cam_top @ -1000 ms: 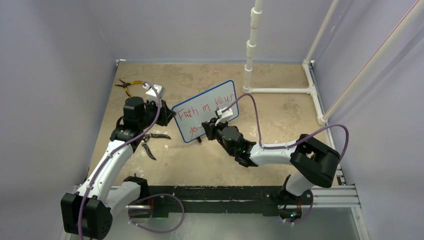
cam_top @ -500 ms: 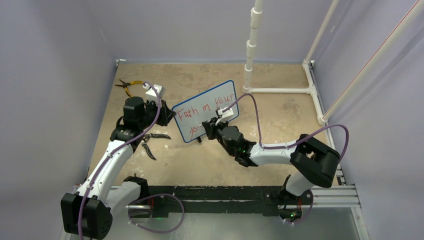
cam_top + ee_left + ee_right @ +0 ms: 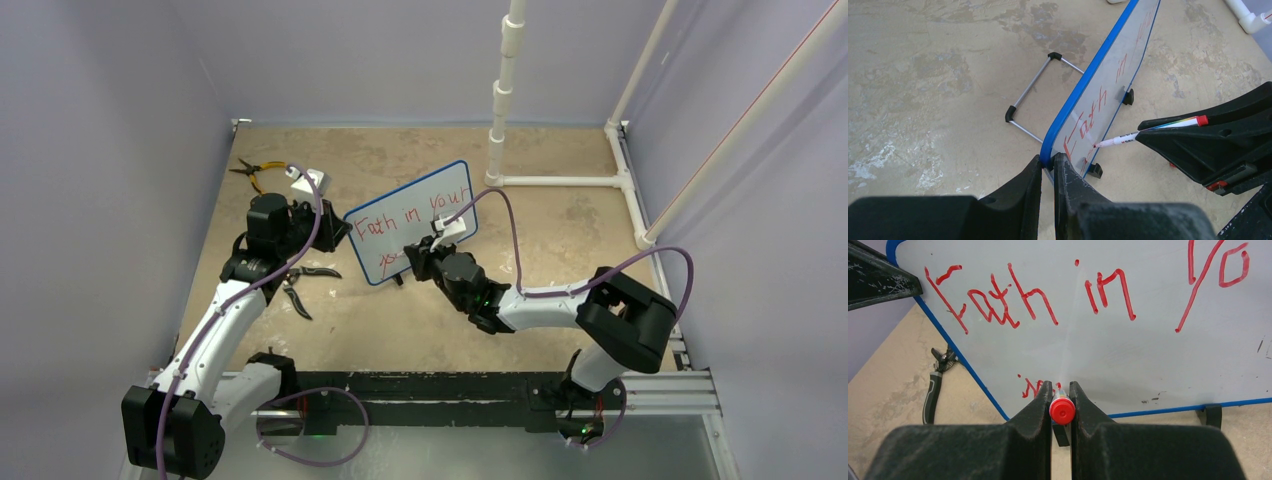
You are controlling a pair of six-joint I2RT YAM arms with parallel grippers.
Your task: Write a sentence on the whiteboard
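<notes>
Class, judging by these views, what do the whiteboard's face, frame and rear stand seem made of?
Whiteboard face: smooth white coated sheet, slight sheen. Frame: blue, probably plastic, rounded edge. Rear stand: thin silvery rod, likely metal, black plastic-looking corners.

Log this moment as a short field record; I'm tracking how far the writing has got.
whiteboard: standing upright on its feet
left jaws: shut on the whiteboard's blue edge
right jaws: shut on the red marker, tip at the board
sentence: top line roughly "Faith in your", second line barely begun
nearby: black-handled pliers on the table
</notes>
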